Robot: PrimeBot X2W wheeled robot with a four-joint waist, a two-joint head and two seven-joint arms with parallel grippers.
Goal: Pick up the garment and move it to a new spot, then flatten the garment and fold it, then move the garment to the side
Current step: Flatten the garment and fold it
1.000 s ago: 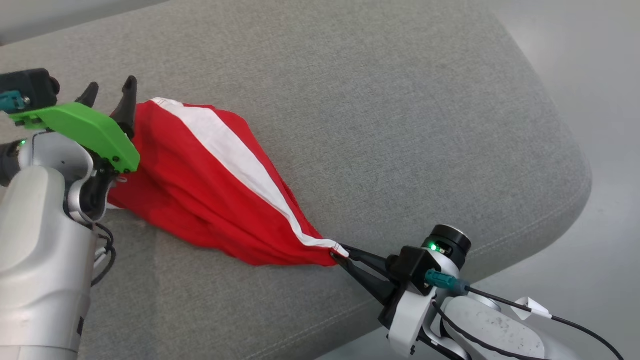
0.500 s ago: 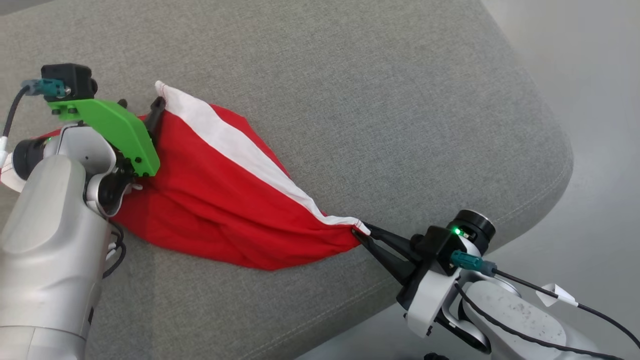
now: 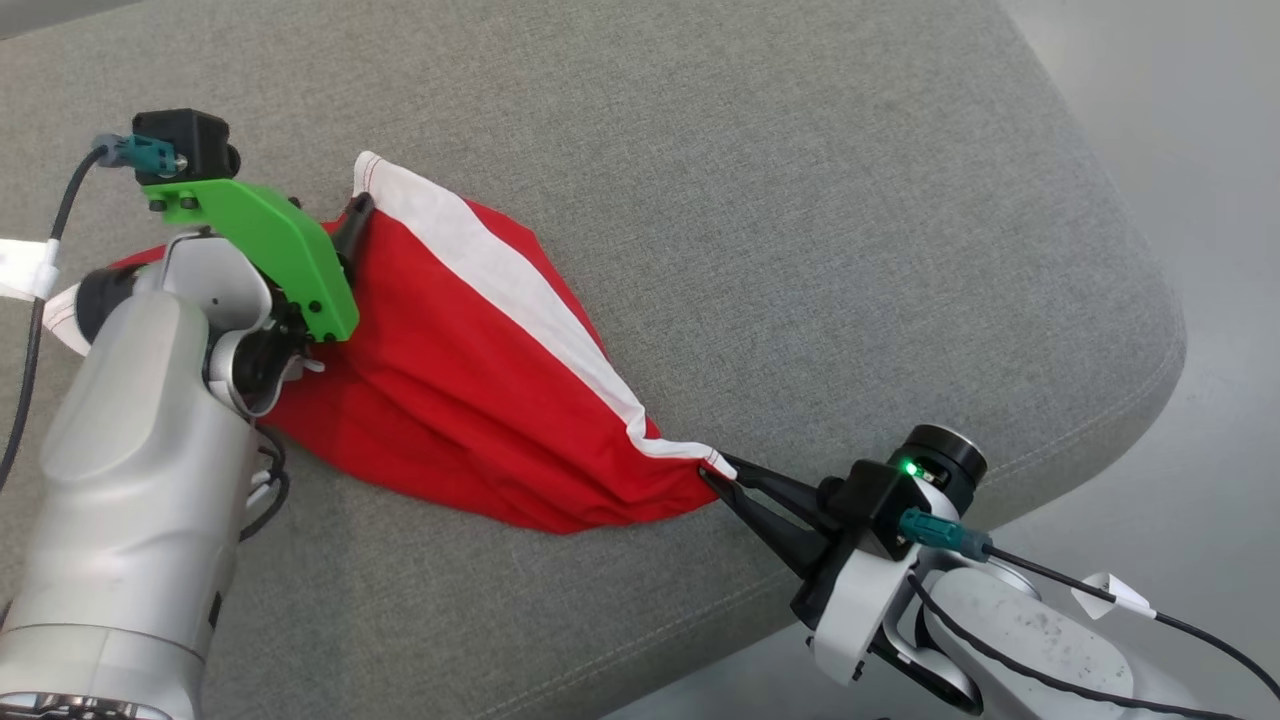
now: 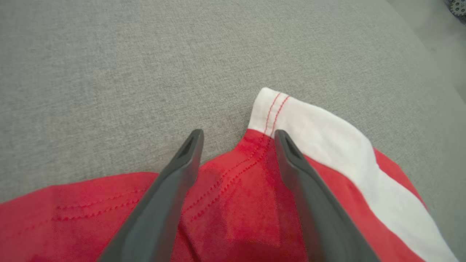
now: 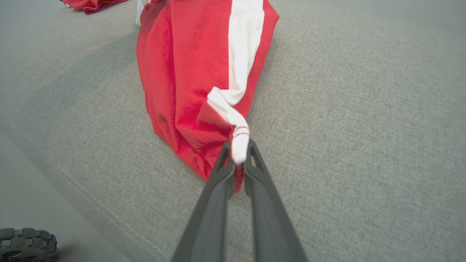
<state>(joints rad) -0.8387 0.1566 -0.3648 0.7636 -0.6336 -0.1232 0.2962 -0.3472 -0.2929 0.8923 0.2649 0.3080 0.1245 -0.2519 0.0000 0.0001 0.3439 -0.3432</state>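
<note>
**Garment pinned at one end, flatten step in hand**

Garment (image 3: 470, 380), red w/ a white stripe (image 3: 520, 290), is laid on the grey cushion (image 3: 850, 200), left of centre in head view, and is bunched to a point at its R end. That point, the stripe's end corner, is clamped by the R gripper (image 3: 722, 476), jaws nearly closed on the cloth, near the cushion's front edge. The L gripper (image 4: 237, 134) is set over the opposite hem w/ jaws spread wide. Red fabric is seen between them and nothing is pinched yet. The white hem corner (image 4: 267, 105) lies just beside one finger.

Step is judged to be flattening. To be done well:
- L jaws should be lowered and closed on the hem corner itself, not on a mid-fold.
- Both ends should then be drawn apart w/ even tension, low over the cushion, so creases are pulled out.
- Jerks should be avoided, since thin, limp cloth could be slipped from the R grip.
</note>
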